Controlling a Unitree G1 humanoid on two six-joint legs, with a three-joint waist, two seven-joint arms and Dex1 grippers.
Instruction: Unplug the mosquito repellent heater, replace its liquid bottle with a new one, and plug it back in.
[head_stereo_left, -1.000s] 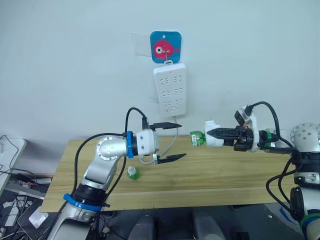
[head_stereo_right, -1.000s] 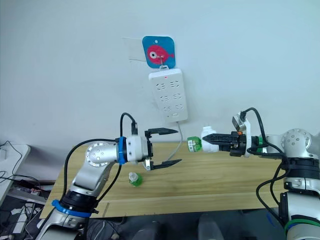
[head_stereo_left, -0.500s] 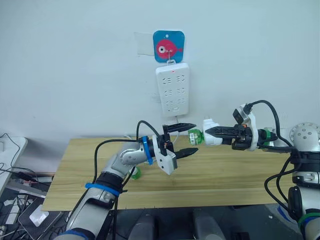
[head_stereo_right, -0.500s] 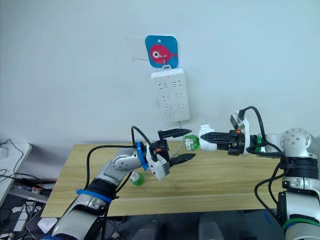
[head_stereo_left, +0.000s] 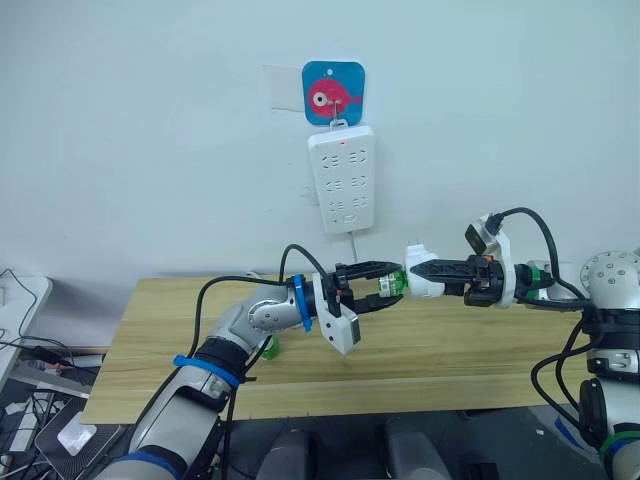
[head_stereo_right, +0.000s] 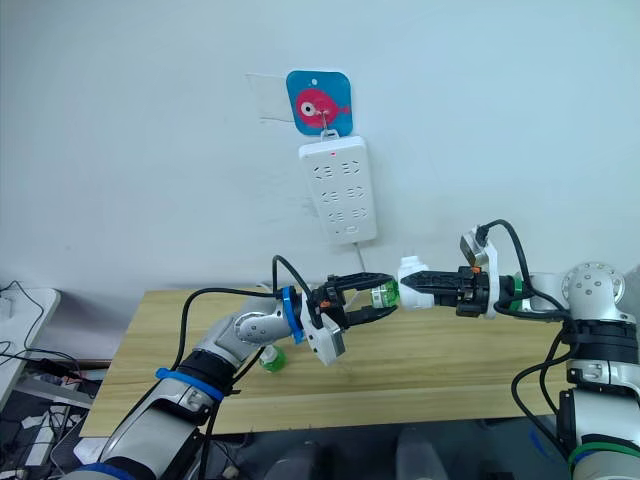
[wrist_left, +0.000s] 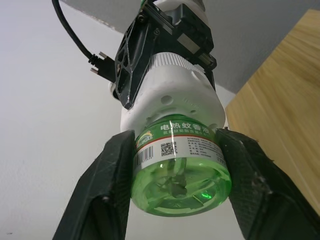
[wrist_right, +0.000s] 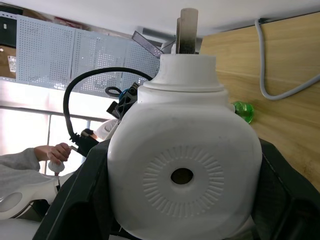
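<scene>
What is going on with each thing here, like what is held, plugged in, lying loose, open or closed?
Mosquito repellent heater: unplugged, held in the air, old bottle attached.
Right gripper: shut on the heater.
Old liquid bottle: in the heater, between the left fingers.
Left gripper: closed around the bottle.
New bottle: standing loose on the table.
Power strip: hanging on the wall, sockets empty, small red light on.

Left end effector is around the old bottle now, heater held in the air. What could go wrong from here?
1. The left end effector grips its liquid bottle on the rounded wall; it may slip when twisted.
2. The mosquito repellent heater could rotate in the right end effector.
3. A dropped bottle could hit the new one below.
</scene>
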